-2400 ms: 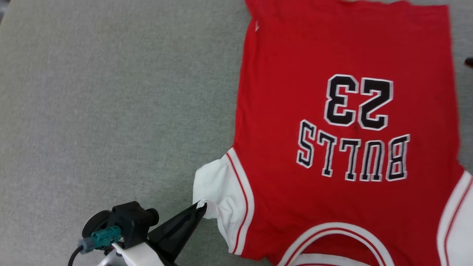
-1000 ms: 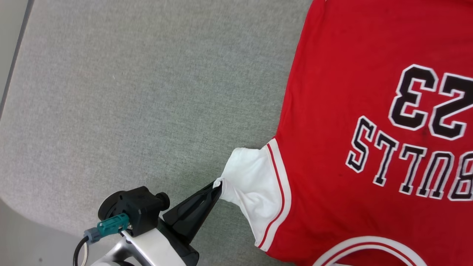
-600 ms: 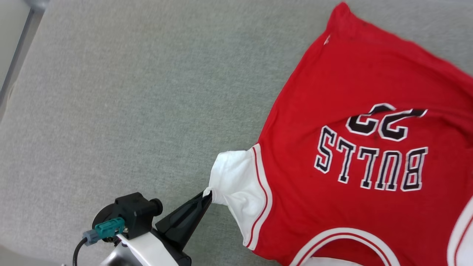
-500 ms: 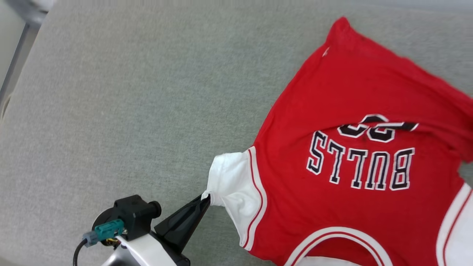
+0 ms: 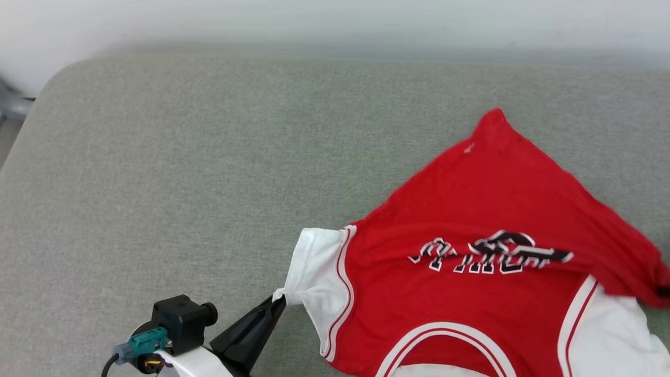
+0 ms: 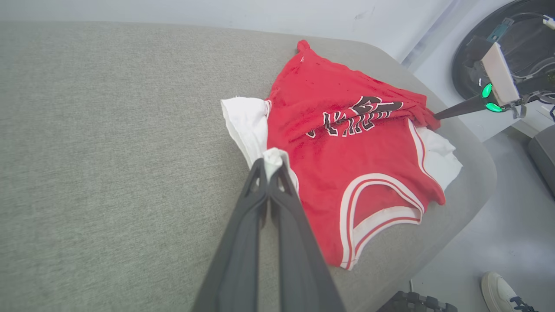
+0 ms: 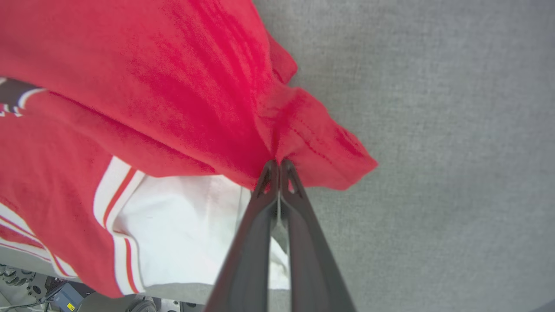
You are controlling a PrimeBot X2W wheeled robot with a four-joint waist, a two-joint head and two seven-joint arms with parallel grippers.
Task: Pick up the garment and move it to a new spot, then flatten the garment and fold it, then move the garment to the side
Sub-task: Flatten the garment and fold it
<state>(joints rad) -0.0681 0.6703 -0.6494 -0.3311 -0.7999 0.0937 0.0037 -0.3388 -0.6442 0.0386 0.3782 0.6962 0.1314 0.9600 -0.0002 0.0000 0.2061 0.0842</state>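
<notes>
Garment [image 5: 445, 303] doubled over on grey cushion [image 5: 183, 157]. Left gripper [image 5: 279, 302] clamped onto white sleeve [image 5: 314, 262], right gripper [image 7: 277, 164] pinching red hem [image 7: 312, 138].

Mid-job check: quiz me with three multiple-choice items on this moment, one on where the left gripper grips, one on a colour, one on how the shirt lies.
1. Where does the left gripper grip the garment?
A. white sleeve
B. neckline
C. bottom hem

2. What colour is the cloth in the right gripper?
A. white
B. black
C. red

3. How does the lettering lie?
A. flat and readable
B. bunched in a fold
C. covered by a sleeve

Answers:
1 A, the shut fingertips pinch the white sleeve's edge.
2 C, its tips close on a red edge in the right wrist view.
3 B, the letters are squashed along a ridge of cloth.
</notes>
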